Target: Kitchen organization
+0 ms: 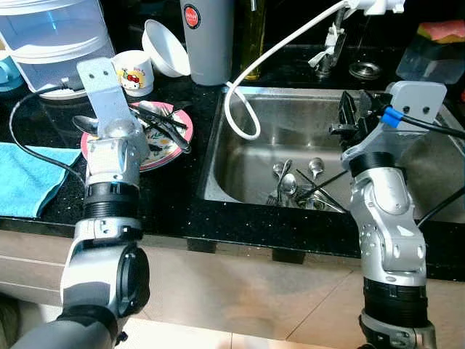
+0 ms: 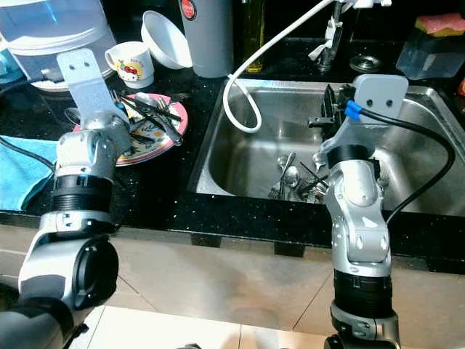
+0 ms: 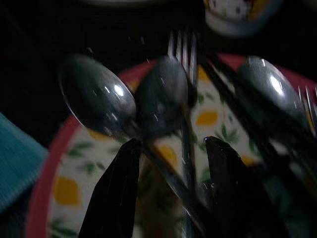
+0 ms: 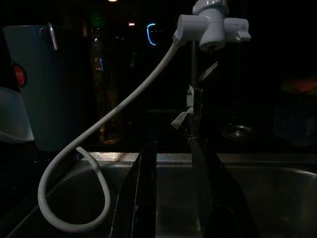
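A pink-rimmed plate (image 1: 173, 149) with a lemon pattern lies on the black counter left of the sink. It carries spoons (image 3: 96, 99), a fork (image 3: 184, 54) and dark chopstick-like sticks. My left gripper (image 3: 171, 191) hovers just over the plate, open, with cutlery handles running between its fingers. Several more spoons and forks (image 1: 296, 190) lie in the bottom of the steel sink (image 1: 232, 156). My right gripper (image 4: 176, 198) is held above the sink, open and empty, pointing toward the faucet (image 4: 214, 27).
A white hose (image 1: 243, 109) loops from the faucet into the sink. Behind the plate stand a cartoon cup (image 1: 134, 73), a tilted white bowl (image 1: 163, 47), a grey canister (image 1: 211, 40) and a clear plastic storage unit. A teal towel (image 1: 29, 174) lies at the left.
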`<state>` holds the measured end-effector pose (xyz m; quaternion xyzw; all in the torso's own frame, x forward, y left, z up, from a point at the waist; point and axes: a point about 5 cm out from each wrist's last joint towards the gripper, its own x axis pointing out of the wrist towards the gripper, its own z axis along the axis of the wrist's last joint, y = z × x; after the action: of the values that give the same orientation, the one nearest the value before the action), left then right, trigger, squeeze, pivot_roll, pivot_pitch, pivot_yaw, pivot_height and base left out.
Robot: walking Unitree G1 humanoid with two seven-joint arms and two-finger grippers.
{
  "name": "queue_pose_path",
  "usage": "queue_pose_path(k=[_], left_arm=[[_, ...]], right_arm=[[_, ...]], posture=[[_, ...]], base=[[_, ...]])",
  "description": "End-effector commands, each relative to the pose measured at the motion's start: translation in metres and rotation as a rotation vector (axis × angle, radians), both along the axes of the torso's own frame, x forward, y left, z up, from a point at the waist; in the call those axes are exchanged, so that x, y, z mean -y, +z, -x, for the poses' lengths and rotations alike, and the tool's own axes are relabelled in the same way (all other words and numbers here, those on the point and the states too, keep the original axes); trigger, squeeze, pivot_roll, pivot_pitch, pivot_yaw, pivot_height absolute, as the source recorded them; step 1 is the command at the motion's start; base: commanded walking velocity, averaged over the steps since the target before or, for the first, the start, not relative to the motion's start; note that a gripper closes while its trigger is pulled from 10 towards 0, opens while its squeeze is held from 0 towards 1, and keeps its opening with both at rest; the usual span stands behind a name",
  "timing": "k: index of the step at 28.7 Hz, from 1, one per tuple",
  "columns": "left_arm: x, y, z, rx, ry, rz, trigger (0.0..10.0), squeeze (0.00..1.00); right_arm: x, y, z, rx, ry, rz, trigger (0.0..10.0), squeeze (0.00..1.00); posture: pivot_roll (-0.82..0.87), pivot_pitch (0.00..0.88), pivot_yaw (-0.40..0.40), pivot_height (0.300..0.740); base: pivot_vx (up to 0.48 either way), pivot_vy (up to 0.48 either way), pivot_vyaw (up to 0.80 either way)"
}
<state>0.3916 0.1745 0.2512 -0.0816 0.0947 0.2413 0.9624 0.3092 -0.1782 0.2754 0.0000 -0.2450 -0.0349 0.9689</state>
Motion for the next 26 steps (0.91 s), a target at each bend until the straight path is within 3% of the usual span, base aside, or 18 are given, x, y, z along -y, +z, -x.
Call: queue_pose_path(k=[1, 6, 12, 14, 16, 17, 20, 21, 24, 26], left_arm=[[0.001, -0.002, 0.003, -0.008, 0.009, 0.016, 10.0, 0.00], [0.000, -0.004, 0.004, -0.017, 0.020, 0.017, 10.0, 0.00], [-0.013, -0.014, 0.003, -0.067, 0.074, 0.051, 10.0, 0.00], [-0.015, -0.016, 0.002, -0.077, 0.079, 0.060, 8.9, 0.00], [-0.016, -0.016, 0.002, -0.079, 0.079, 0.063, 8.9, 0.00], [-0.015, -0.017, 0.002, -0.081, 0.077, 0.064, 9.8, 0.00], [-0.014, -0.019, 0.003, -0.088, 0.075, 0.063, 10.0, 0.00], [-0.013, -0.023, 0.003, -0.102, 0.069, 0.076, 9.0, 0.00], [-0.012, -0.026, 0.003, -0.114, 0.065, 0.089, 8.4, 0.00], [-0.012, -0.034, 0.003, -0.148, 0.068, 0.131, 6.2, 0.00]], right_arm=[[-0.001, 0.000, 0.000, 0.008, 0.008, -0.011, 10.0, 0.00], [-0.002, 0.000, 0.000, 0.008, 0.008, -0.012, 10.0, 0.00], [-0.002, -0.001, 0.000, 0.006, 0.008, -0.015, 10.0, 0.00], [-0.002, 0.000, 0.000, 0.006, 0.007, -0.015, 10.0, 0.00], [-0.002, 0.000, 0.000, 0.007, 0.007, -0.016, 10.0, 0.00], [-0.002, 0.000, 0.000, 0.008, 0.005, -0.016, 10.0, 0.00], [-0.001, 0.000, 0.000, 0.008, 0.004, -0.017, 10.0, 0.00], [-0.001, 0.000, 0.000, 0.007, 0.004, -0.016, 10.0, 0.00], [-0.001, 0.000, 0.000, 0.006, 0.004, -0.016, 10.0, 0.00], [-0.001, 0.000, 0.000, 0.006, 0.005, -0.016, 10.0, 0.00]], posture=[[0.04, 0.093, 0.086, 0.740], [0.04, 0.096, 0.088, 0.740], [0.04, 0.101, 0.087, 0.740], [0.04, 0.103, 0.088, 0.740], [0.04, 0.103, 0.088, 0.740], [0.04, 0.106, 0.087, 0.740], [0.04, 0.106, 0.087, 0.740], [0.04, 0.108, 0.086, 0.740], [0.04, 0.109, 0.085, 0.740], [0.04, 0.110, 0.084, 0.740]], base=[[0.000, 0.000, 0.00], [0.000, 0.000, 0.00], [0.000, 0.000, 0.00], [0.000, 0.000, 0.00], [0.000, 0.000, 0.00], [0.000, 0.000, 0.00], [0.000, 0.000, 0.00], [0.000, 0.000, 0.00], [0.000, 0.000, 0.00], [0.000, 0.000, 0.00]])
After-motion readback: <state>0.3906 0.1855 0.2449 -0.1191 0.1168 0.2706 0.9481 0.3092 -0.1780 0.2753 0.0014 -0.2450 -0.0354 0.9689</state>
